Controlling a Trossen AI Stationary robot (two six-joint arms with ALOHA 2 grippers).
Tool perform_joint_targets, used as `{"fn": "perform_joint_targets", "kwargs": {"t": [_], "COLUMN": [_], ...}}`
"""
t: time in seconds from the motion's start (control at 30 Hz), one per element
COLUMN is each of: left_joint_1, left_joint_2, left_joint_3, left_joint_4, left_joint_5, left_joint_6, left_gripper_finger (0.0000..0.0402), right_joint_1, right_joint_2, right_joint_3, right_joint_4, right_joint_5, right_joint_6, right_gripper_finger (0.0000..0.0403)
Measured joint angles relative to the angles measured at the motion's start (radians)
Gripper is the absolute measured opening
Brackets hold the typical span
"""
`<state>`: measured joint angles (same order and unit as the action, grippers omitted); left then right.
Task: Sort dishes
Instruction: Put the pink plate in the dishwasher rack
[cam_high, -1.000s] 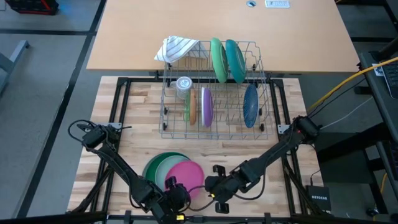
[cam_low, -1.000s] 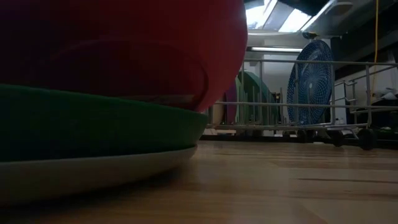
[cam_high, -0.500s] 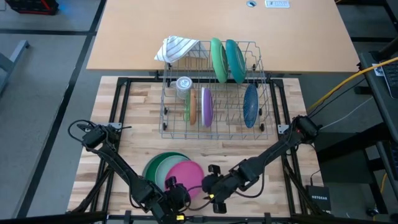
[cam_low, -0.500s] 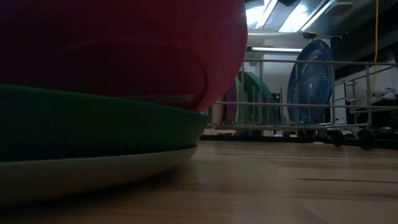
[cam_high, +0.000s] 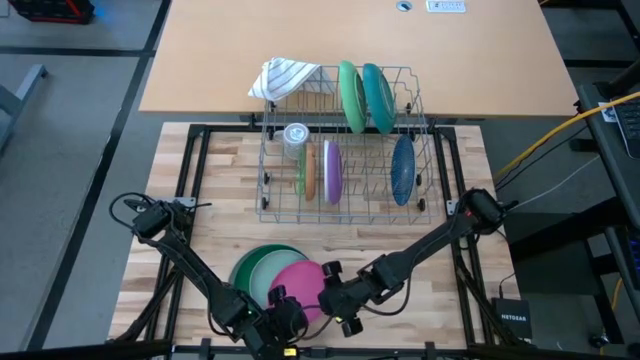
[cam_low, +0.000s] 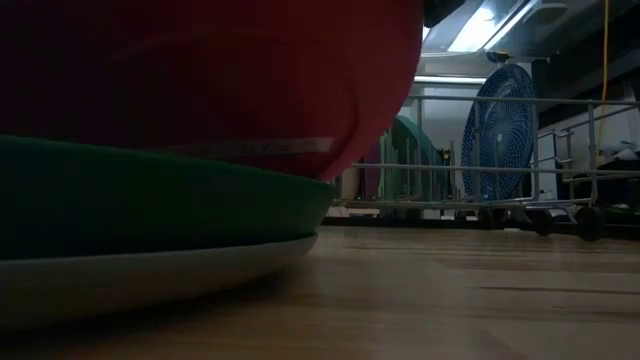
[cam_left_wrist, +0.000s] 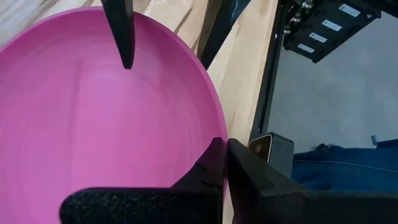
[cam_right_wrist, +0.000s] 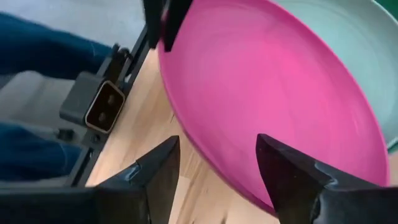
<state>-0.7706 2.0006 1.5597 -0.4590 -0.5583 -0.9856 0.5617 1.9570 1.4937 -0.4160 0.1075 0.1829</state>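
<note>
Pink plate (cam_high: 298, 283): top of a stack at the table's near edge, over a green plate (cam_high: 262, 265) and a pale one.
Left gripper (cam_high: 277, 300): pinched shut on the pink plate's near rim, tilting it up.
Right gripper (cam_high: 334, 297): jaws half open, empty, straddling the raised rim's other side.
Doing it well: seat the rim deep between the fingers (cam_right_wrist: 297, 177) before closing; left lets go only afterwards.
Changed: right gripper has opened halfway and slid closer to the plate.
Rack (cam_high: 420, 205): mid-table, plates upright.
</note>
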Motion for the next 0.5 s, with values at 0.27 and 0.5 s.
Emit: {"fn": "perform_joint_targets", "kwargs": {"t": [0.27, 0.5], "left_joint_1": [0.000, 0.000], "left_joint_2": [0.000, 0.000], "left_joint_3": [0.000, 0.000], "left_joint_4": [0.000, -0.002], "left_joint_5": [0.001, -0.002], "left_joint_6": [0.039, 0.087], "left_gripper_finger": [0.0001, 0.0002], "right_joint_1": [0.000, 0.002], "right_joint_2": [0.005, 0.005], "right_joint_3": [0.000, 0.000], "right_joint_4": [0.008, 0.002], "right_joint_5": [-0.047, -0.059], "right_joint_6": [-0.091, -0.099], "right_gripper_finger": [0.0158, 0.0066]}}
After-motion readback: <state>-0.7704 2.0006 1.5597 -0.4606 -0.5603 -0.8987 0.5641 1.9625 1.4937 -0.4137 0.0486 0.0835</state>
